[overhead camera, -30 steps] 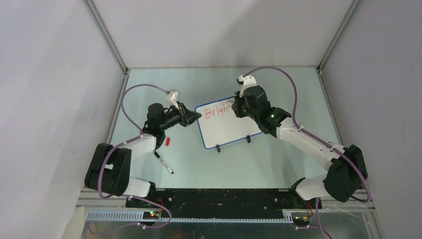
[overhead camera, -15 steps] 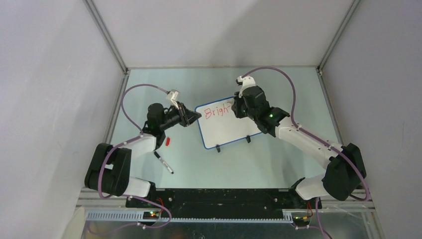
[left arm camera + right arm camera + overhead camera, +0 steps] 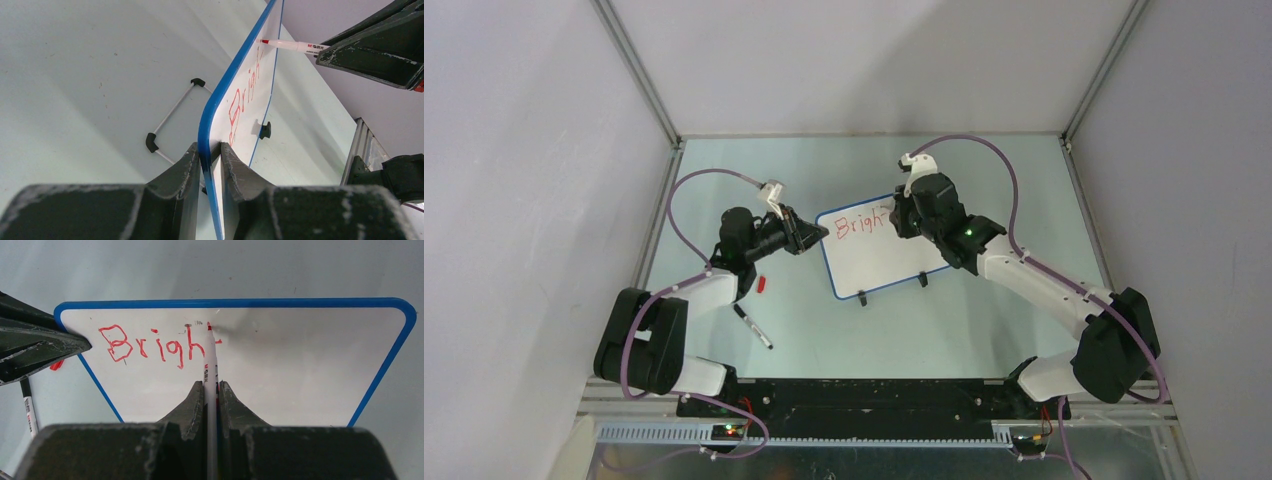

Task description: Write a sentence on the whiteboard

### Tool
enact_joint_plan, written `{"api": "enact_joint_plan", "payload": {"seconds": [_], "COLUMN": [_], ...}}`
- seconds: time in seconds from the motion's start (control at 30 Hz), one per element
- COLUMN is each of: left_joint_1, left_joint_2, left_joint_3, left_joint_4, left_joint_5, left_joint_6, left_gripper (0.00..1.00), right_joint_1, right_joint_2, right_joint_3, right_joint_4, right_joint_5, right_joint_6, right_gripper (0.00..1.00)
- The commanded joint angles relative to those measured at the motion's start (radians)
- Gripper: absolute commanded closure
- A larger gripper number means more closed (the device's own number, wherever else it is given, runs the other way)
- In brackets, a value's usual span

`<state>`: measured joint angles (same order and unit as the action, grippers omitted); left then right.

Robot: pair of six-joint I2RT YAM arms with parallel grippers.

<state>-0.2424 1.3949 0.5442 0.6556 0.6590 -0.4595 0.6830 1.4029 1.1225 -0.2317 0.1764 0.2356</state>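
Writing barely begun on the small, blue-rimmed white whiteboard (image 3: pixel 884 258), propped on the pale green table (image 3: pixel 984 180).
Its red handwritten sentence (image 3: pixel 150 346) reads "Brigh" and a half-made t; the rest looks unwritten. Right gripper (image 3: pixel 210 386) clamps the white red-tipped marker (image 3: pixel 210 367); left gripper (image 3: pixel 210 149) pinches the board's edge.

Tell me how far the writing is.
Done: the sentence reads "Brigh" atop the whiteboard. In hand: the left gripper clamps the board's edge while the right gripper presses the marker tip after the h. Left: its remaining letters; the board below is blank.
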Motion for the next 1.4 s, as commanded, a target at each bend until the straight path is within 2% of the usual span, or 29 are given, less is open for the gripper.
{"api": "enact_joint_plan", "payload": {"seconds": [0.0, 0.63, 1.37], "left_joint_1": [-0.008, -0.006, -0.007], "left_joint_2": [-0.027, -0.031, -0.03], "left_joint_3": [0.031, 0.03, 0.029], "left_joint_4": [0.007, 0.007, 0.009], "left_joint_5": [0.004, 0.004, 0.004], "left_joint_6": [0.037, 0.036, 0.036], "left_gripper": [0.76, 0.76, 0.76], "right_joint_1": [-0.002, 0.014, 0.009], "right_joint_2": [-0.022, -0.056, -0.076], "right_joint_3": [-0.007, -0.084, -0.092], "right_joint_4": [-0.011, -0.015, 0.001], "right_joint_5": [0.024, 0.035, 0.061], "right_joint_6": [0.008, 0.018, 0.005], "right_gripper": [1.0, 1.0, 1.0]}}
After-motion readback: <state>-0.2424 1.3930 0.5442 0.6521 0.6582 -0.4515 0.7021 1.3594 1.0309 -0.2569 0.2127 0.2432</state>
